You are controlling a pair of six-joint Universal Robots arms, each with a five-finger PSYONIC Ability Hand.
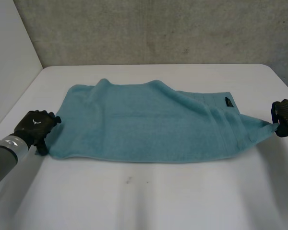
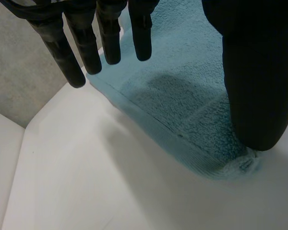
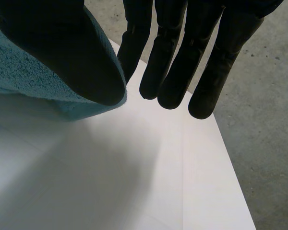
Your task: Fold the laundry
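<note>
A teal towel lies spread across the middle of the white table, with a small black label near its right end. My left hand is at the towel's near left corner. Its fingers are straight above the towel's edge, and its thumb rests on the cloth by the corner. My right hand holds the towel's right corner, drawn out to a point and pinched between the thumb and straight fingers.
A grey concrete wall runs behind the table. The table's right edge lies just beyond my right hand, with grey floor past it. A white panel stands on the left.
</note>
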